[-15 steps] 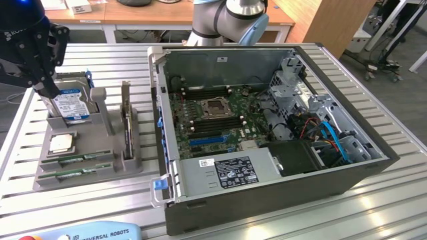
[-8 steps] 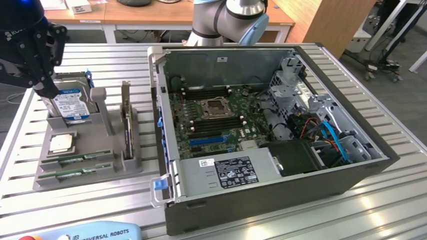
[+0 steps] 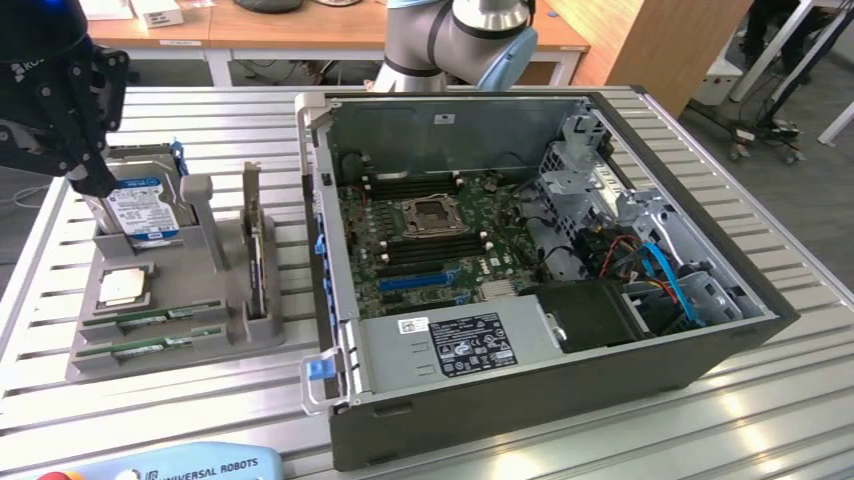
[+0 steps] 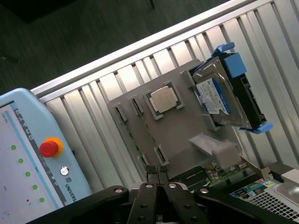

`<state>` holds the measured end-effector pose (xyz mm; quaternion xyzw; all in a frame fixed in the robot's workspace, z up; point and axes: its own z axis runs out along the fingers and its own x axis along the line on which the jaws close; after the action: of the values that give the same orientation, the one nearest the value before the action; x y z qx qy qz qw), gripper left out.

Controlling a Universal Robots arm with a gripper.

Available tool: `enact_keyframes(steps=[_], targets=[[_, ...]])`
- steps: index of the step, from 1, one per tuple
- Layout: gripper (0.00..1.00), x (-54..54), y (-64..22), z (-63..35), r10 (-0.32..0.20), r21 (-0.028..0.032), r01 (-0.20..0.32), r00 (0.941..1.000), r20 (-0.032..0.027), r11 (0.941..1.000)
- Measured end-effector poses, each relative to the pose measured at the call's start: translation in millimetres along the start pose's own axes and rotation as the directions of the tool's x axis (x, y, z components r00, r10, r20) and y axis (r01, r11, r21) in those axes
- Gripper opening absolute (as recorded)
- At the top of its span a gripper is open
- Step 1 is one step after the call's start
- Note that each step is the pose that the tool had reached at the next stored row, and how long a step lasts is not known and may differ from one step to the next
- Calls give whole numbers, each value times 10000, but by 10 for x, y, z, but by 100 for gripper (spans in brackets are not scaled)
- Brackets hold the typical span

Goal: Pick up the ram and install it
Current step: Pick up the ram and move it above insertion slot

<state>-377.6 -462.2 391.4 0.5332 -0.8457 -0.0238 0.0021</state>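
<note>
The end effector (image 4: 158, 181) is pressed together, empty; the thin ram (image 3: 150, 318) could be knocked, not gripped, if met this way

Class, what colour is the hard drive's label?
The label is blue, clearest in the exterior view.

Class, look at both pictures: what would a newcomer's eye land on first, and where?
The open computer case dominates the exterior view's right, its green motherboard bare. On that view's left a grey holder carries a blue-labelled hard drive, a silver processor chip and two ram sticks. The shut gripper hangs over that holder, holding nothing.
</note>
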Motion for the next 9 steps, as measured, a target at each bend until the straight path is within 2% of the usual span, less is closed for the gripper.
enact_keyframes(steps=[9], targets=[[10,0,0,-1,-861,-21,861,9963,-37,9963]])
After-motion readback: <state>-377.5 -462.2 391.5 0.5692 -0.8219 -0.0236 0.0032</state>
